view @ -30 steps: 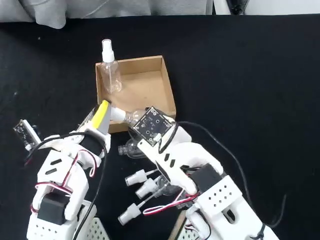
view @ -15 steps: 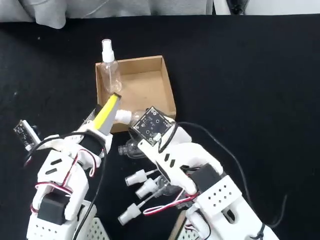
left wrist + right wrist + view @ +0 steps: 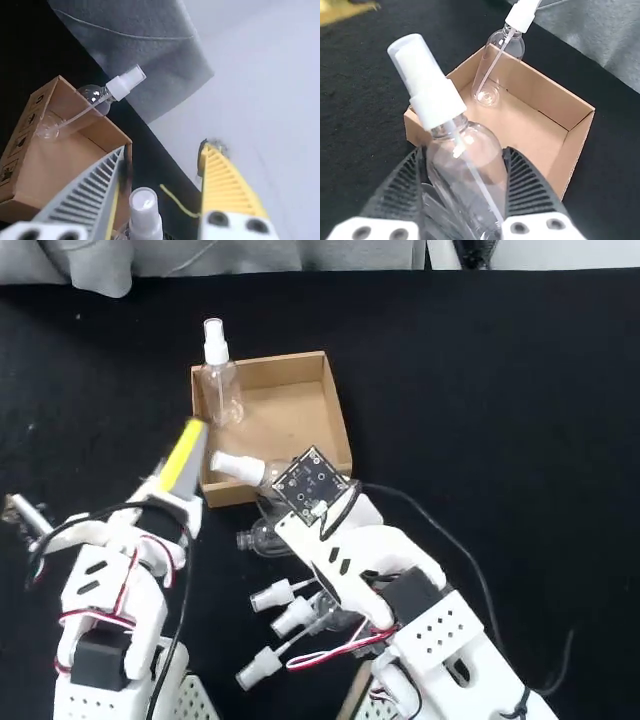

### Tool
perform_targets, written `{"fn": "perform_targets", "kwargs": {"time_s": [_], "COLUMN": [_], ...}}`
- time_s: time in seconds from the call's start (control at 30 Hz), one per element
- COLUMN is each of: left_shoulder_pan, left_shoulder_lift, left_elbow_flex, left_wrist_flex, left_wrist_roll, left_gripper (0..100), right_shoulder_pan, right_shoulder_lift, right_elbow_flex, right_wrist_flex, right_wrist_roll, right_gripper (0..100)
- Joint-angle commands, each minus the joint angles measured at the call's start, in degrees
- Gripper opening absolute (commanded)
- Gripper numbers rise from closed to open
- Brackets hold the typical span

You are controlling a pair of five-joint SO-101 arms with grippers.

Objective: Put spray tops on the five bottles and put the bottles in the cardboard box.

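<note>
Cardboard box [image 3: 290, 420] stood mid-table [image 3: 500, 390], beyond both arms. Standing bottle [image 3: 221, 390] was in the box's far-left corner. Held bottle [image 3: 465, 155] sat tilted between the fingers of the right gripper [image 3: 464, 162], over the box's near wall, top pointing left. Left gripper [image 3: 162, 152] was just left of the box's near-left corner. Lying bottle [image 3: 262, 538] rested on the table before the box. Three loose spray tops [image 3: 275, 595] lay nearer still.

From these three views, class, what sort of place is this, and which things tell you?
Most likely a robotics lab workbench: two white robot arms share a black-clothed table, the right gripper clamps a spray bottle, and loose spray tops lie near a cardboard box.
</note>
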Motion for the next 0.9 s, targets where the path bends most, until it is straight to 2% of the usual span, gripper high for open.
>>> {"fn": "perform_targets", "kwargs": {"time_s": [0.0, 0.23, 0.43, 0.6, 0.73, 0.87], "left_shoulder_pan": [-4.70, -5.67, -5.67, -5.76, -5.49, -5.32], "left_shoulder_lift": [-1.05, -0.97, -0.88, -0.88, -0.88, -0.88], "left_elbow_flex": [-3.21, -2.86, -2.59, -1.89, 1.54, 5.41], "left_wrist_flex": [-0.18, -0.26, -0.26, -0.35, -5.27, -10.99], "left_wrist_roll": [2.11, 2.11, 2.02, 2.02, 1.85, -1.23], "left_gripper": [21, 22, 21, 21, 21, 21], "right_shoulder_pan": [-1.23, -1.05, -0.88, -0.88, -0.88, -1.14], "right_shoulder_lift": [-1.89, -1.98, -2.77, -10.42, -17.01, -21.32], "right_elbow_flex": [-0.84, -2.59, -3.21, -2.59, -0.04, 1.89], "right_wrist_flex": [-1.23, -1.23, -1.23, -0.88, -1.05, -0.88], "right_wrist_roll": [-0.62, -8.44, -8.97, -9.05, -8.62, -8.62], "right_gripper": [2.3, 2.6, 2.6, 2.2, 2.2, 2.2]}}
